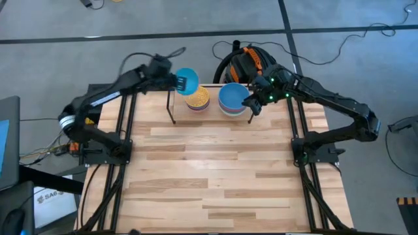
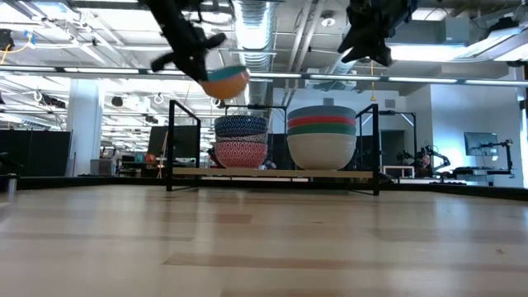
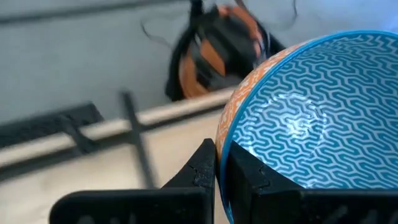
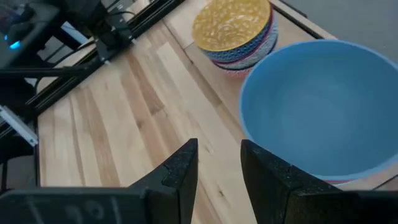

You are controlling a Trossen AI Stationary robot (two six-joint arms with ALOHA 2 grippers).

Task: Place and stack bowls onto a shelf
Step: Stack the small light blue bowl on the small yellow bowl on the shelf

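- Bare wooden table (image 2: 264, 239) is filling the low view's lower half.
- Beyond it, the shelf (image 2: 177, 144) is carrying two bowl stacks, yellow-topped (image 1: 198, 98) centre, large blue-topped (image 1: 233, 98) to its right.
- Left gripper (image 3: 222, 163) is pinching a light blue bowl (image 1: 187, 79) by its rim, hovering just upper left of the yellow stack.
- Right gripper (image 4: 217, 160), jaws narrowly parted and empty, is hanging beside the blue stack.

I'm seeing my right gripper (image 4: 219, 163) hanging with fingers parted over the table (image 4: 124, 118), just beside the blue bowl (image 4: 317, 109) and the yellow-topped stack (image 4: 233, 31).
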